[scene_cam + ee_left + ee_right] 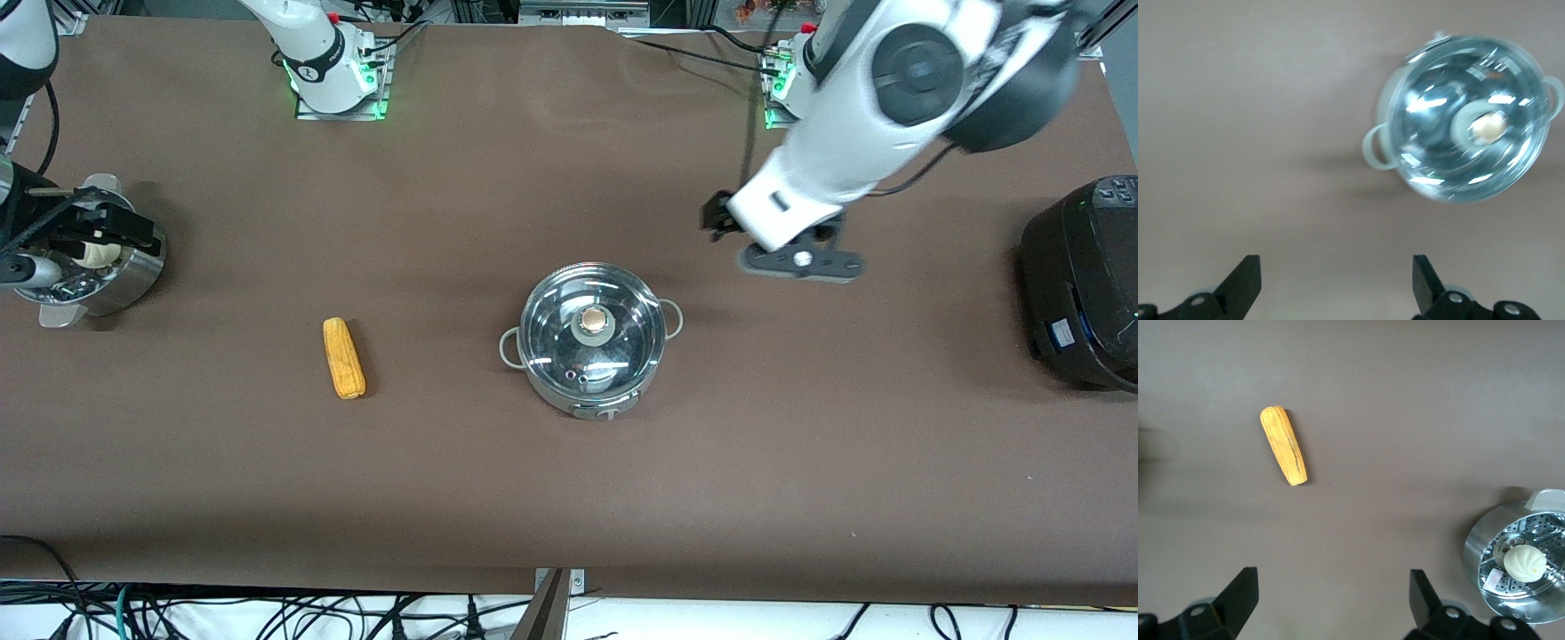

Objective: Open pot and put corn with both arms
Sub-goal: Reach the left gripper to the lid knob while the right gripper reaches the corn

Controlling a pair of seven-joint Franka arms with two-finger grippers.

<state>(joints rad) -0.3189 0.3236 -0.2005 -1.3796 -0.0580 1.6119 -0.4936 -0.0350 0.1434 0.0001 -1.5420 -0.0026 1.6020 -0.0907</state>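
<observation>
The steel pot (593,340) stands mid-table with its glass lid and tan knob (593,322) on it. The orange-yellow corn (343,358) lies on the table toward the right arm's end. My left gripper (722,220) is in the air over bare table beside the pot, toward the left arm's end. It is open and empty (1336,283), and the left wrist view shows the lidded pot (1468,120). My right gripper (107,233) hangs over the steamer basket. It is open and empty (1331,597), and the right wrist view shows the corn (1283,445).
A perforated steel steamer basket (133,276) with a white bun (1523,562) stands at the right arm's end of the table. A large black cooker (1085,284) stands at the left arm's end. Brown table lies between the corn and the pot.
</observation>
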